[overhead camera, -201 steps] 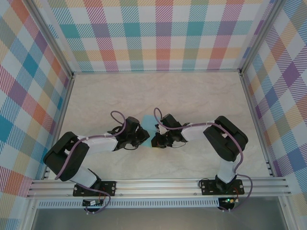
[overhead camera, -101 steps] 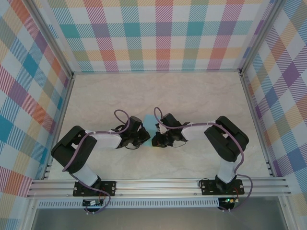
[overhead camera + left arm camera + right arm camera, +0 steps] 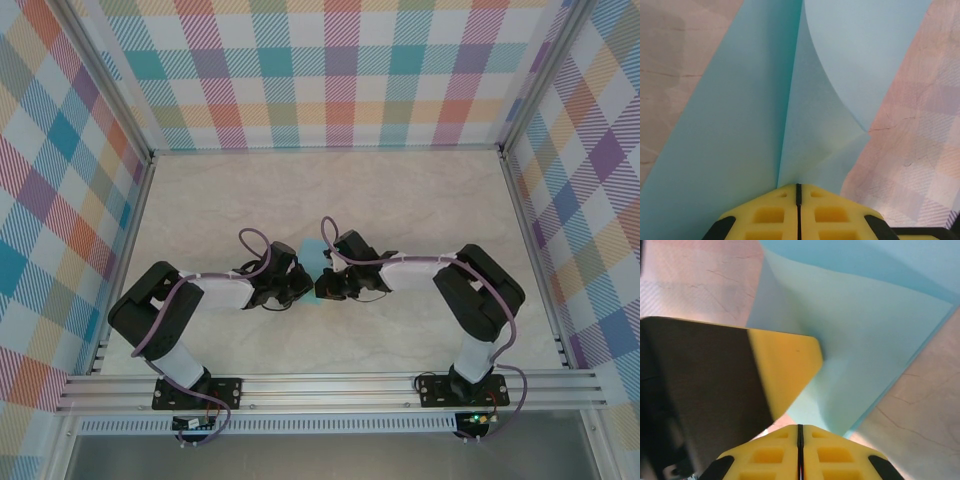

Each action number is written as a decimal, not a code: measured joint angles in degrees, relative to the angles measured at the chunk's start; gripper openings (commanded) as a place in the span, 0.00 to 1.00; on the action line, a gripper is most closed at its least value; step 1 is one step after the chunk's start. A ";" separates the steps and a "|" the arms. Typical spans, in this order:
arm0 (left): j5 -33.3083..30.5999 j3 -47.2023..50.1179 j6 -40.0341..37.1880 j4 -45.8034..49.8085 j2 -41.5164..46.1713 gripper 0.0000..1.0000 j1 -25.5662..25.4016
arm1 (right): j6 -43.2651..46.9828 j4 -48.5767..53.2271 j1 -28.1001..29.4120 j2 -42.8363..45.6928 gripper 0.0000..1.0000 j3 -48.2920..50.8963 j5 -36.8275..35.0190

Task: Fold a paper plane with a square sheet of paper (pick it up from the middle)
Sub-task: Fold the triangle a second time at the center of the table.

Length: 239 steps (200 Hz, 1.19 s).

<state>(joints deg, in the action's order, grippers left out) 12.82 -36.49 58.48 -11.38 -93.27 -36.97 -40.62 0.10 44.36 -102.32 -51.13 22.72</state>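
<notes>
Between the two facing pairs of fingers, over mid-surface [image 3: 430, 200]: one square sheet of paper [image 3: 313, 248], nipped from both sides.

Counted large to small: one surface, two arms, one sheet, two finger pairs. Left arm [image 3: 215, 295] and right arm [image 3: 420, 272] equally near, tips almost meeting. Left fingers [image 3: 765, 216] pressed together, pinching a raised ridge of the sheet, long axis of that ridge straight ahead of the tips. Right fingers [image 3: 840, 456] pressed together too, apparently nipping the sheet's near edge, paper rising ahead and rightward. Likely next: creasing along that ridge, both pinches kept level.
</notes>
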 measured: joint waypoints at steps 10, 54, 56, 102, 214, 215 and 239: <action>0.00 0.00 0.00 0.00 0.00 0.07 0.00 | 0.15 0.02 0.00 -0.79 0.09 -0.02 -0.22; 0.13 0.02 0.20 -0.20 0.00 0.08 0.00 | 0.83 0.87 0.00 -2.54 0.08 -0.74 -1.05; 0.13 0.02 0.22 -0.20 0.00 0.08 0.00 | 0.83 0.94 0.00 -2.54 0.08 -0.81 -1.05; 0.15 0.02 0.17 -0.26 0.02 0.10 0.22 | 1.44 2.16 0.00 -2.95 0.08 -1.57 -0.98; 1.27 -1.38 -3.52 0.74 -0.90 0.11 5.09 | 5.55 10.73 0.00 -5.55 0.08 -7.10 -1.03; 1.29 -1.49 -3.67 0.74 -1.01 0.11 5.25 | 5.57 10.80 0.00 -5.55 0.08 -7.15 -1.03; 3.21 -2.69 -5.07 0.74 -2.51 0.12 6.49 | 6.08 11.41 0.00 -5.75 0.08 -7.50 -1.03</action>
<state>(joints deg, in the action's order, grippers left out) 16.03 -39.18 53.41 -10.63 -95.79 -30.48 -34.54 11.51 44.36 -108.07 -58.63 21.69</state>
